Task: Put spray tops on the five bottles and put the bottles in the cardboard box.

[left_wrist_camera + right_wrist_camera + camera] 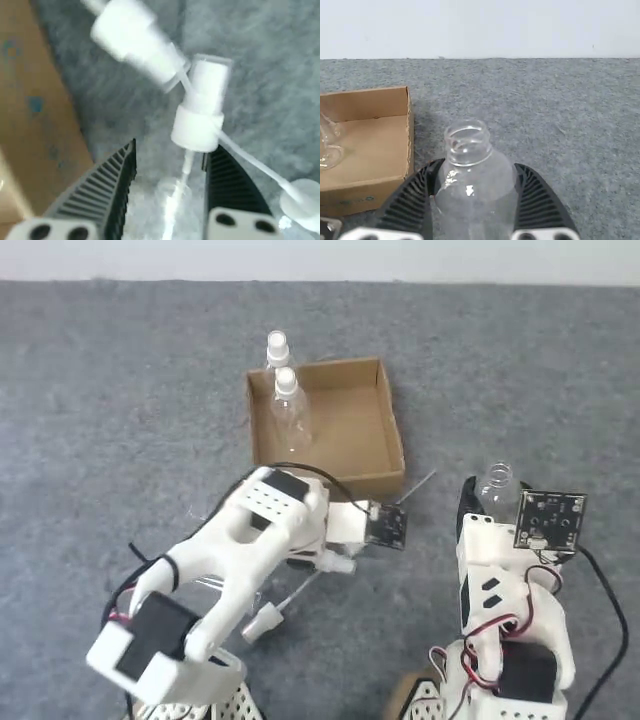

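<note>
Over the table, high view: 2 capped bottles stand inside the cardboard box [392, 425], and loose spray tops [265, 622] lie before it.

Left wrist view: the left gripper [170, 150] gapes wide around a spray top [197, 117], not gripping it.

Right wrist view: the right gripper [479, 167] clamps an uncapped bottle [470, 190] beside the box.

Crossed dip tubes could snag and drag a neighbouring top along.

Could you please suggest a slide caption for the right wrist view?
Right gripper clasps an uncapped clear bottle, with the cardboard box beside it on the grey carpet.
</note>
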Controlling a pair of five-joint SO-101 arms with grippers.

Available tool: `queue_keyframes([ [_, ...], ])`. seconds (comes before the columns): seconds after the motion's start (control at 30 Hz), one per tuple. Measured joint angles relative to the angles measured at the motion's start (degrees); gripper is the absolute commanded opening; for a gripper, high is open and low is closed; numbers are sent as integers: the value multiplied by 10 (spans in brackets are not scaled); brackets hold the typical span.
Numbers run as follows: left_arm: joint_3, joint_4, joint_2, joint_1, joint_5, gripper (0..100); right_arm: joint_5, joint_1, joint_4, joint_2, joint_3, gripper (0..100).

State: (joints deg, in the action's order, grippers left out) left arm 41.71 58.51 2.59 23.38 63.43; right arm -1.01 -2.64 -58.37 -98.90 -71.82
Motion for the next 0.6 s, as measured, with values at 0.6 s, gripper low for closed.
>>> queue_keyframes([
  [0.6, -1, -19, -8, 32, -31, 80, 0, 0, 0, 0, 0, 28],
])
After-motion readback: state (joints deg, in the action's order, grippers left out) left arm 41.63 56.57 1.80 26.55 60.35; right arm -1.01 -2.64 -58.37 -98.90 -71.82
